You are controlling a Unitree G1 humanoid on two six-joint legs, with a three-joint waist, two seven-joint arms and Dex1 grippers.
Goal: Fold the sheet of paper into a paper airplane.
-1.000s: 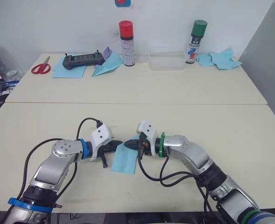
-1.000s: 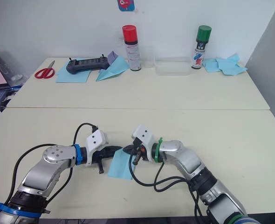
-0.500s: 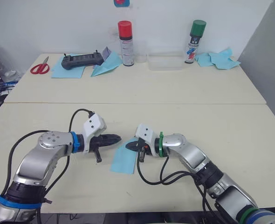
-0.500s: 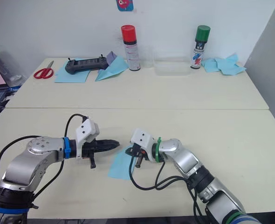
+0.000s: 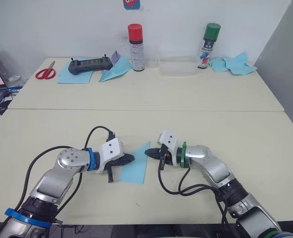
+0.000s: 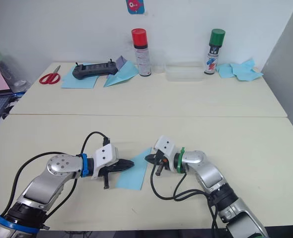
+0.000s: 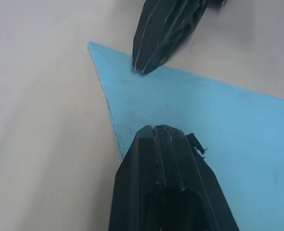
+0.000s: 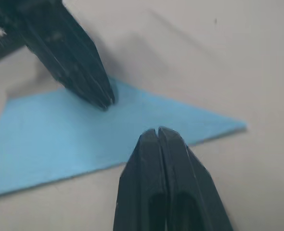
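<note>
Up close, sheet of paper (image 7: 190, 110) under both closed claws

At the far edge of the table (image 5: 136, 99) lie red scissors (image 5: 44, 72); a black controller (image 5: 89, 64) rests on a plain blue sheet (image 5: 72, 76); a red-capped spray can (image 5: 135, 40) and a green-capped one (image 5: 209, 38) stand upright beside a clear box (image 5: 177, 67).

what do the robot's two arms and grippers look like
Both arms are silver-grey metal with rounded joints, looping black cables and a white block at each wrist. The left arm carries blue rings, the right arm green ones. The left gripper and right gripper each have two black, tapered fingers with ridged faces.
</note>
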